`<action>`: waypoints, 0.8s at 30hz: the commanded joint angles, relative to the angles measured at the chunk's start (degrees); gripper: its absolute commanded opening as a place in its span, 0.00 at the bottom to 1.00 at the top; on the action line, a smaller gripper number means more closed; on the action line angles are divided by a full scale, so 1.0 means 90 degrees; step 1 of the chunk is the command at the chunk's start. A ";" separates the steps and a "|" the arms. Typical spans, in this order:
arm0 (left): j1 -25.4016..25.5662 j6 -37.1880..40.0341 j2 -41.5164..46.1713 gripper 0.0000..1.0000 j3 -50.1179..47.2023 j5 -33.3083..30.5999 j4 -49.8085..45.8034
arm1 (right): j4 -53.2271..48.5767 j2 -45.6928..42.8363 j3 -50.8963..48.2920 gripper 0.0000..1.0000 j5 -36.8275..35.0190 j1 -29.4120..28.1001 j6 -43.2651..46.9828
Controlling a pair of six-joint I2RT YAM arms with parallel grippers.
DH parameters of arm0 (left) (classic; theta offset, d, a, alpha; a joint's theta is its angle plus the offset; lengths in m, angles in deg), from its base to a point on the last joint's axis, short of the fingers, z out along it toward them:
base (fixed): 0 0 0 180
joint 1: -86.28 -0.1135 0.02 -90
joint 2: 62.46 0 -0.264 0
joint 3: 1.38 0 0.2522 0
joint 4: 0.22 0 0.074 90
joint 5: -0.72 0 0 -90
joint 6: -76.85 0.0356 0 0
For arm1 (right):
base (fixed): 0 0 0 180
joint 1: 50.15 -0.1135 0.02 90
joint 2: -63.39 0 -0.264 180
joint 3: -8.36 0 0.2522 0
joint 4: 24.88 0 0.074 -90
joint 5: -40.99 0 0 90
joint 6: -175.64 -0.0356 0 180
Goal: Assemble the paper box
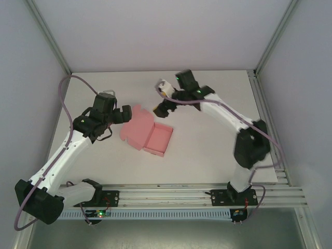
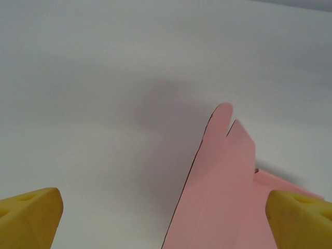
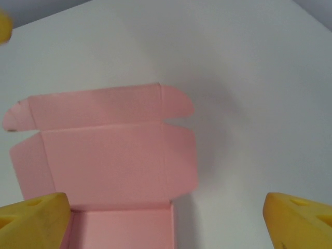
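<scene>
The paper box (image 1: pixel 147 135) is pink card lying left of the table's centre. Its shallow tray (image 1: pixel 158 141) is formed, and its lid with tabs (image 1: pixel 134 126) lies open and flat to its left. My left gripper (image 1: pixel 128 113) hovers at the lid's left end, open. In the left wrist view, the lid flap (image 2: pixel 223 181) rises between the yellow fingertips (image 2: pixel 31 218) without touching them. My right gripper (image 1: pixel 160 108) is open, just beyond the lid's far right corner. The right wrist view looks down on the open lid (image 3: pixel 114 155) and tray corner (image 3: pixel 124 228), with nothing held.
White tabletop (image 1: pixel 207 150) stretches right of the box. Grey enclosure walls and corner posts (image 1: pixel 270 44) stand around it. An aluminium rail (image 1: pixel 181 194) holds the arm bases along the near edge. A purple cable (image 1: pixel 65 106) loops at the left.
</scene>
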 commanded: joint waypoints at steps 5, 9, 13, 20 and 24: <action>-0.0133 -0.0433 0.0059 1.00 -0.0711 0.1206 0.0299 | -0.2970 0.2597 0.3181 0.98 0.1947 0.0217 0.2046; -0.0160 -0.0414 0.0054 1.00 -0.0788 0.1299 0.0385 | -0.4262 0.4037 0.5127 0.98 0.2228 0.0189 0.2614; -0.0171 -0.0317 0.0131 1.00 -0.0827 0.1260 0.0426 | -0.4473 0.4987 0.6126 0.98 0.2730 0.0186 0.2417; -0.0176 -0.0209 0.0176 1.00 -0.0762 0.1087 0.0373 | -0.3772 0.5232 0.6017 0.94 0.3012 -0.0006 0.2008; -0.0180 -0.0158 0.0190 1.00 -0.0739 0.1043 0.0312 | -0.3716 0.5239 0.5946 0.63 0.3016 -0.0020 0.2016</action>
